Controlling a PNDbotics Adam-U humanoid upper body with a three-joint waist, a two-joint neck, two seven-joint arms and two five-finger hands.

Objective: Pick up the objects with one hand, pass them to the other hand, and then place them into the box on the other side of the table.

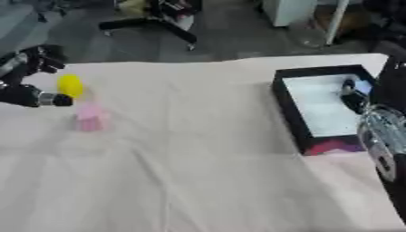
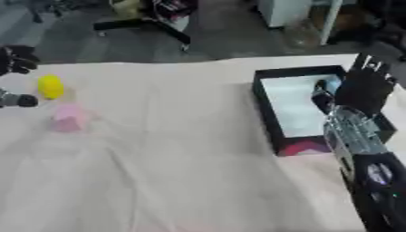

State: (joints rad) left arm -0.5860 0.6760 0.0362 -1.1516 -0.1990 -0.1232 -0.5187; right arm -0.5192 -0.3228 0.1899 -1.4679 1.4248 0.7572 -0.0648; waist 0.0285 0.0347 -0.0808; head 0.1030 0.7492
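A yellow egg-shaped object (image 1: 70, 85) lies on the cloth at the far left. My left hand (image 1: 22, 94) is in the air to the left of it, open. A pink block (image 1: 91, 118) stands on the cloth just in front of the yellow object. On the right is the black box (image 1: 287, 103) with a white floor. My right hand (image 2: 366, 89) is held over its far right part, open with straight fingers. A small light-blue thing (image 2: 331, 83) shows inside the box beside that hand.
The table is covered with a pale pink cloth (image 1: 190, 154), wrinkled across the middle. A red patch (image 1: 333, 146) shows on the box's near wall. Beyond the table's far edge are a chair base (image 1: 151, 25) and white furniture on the floor.
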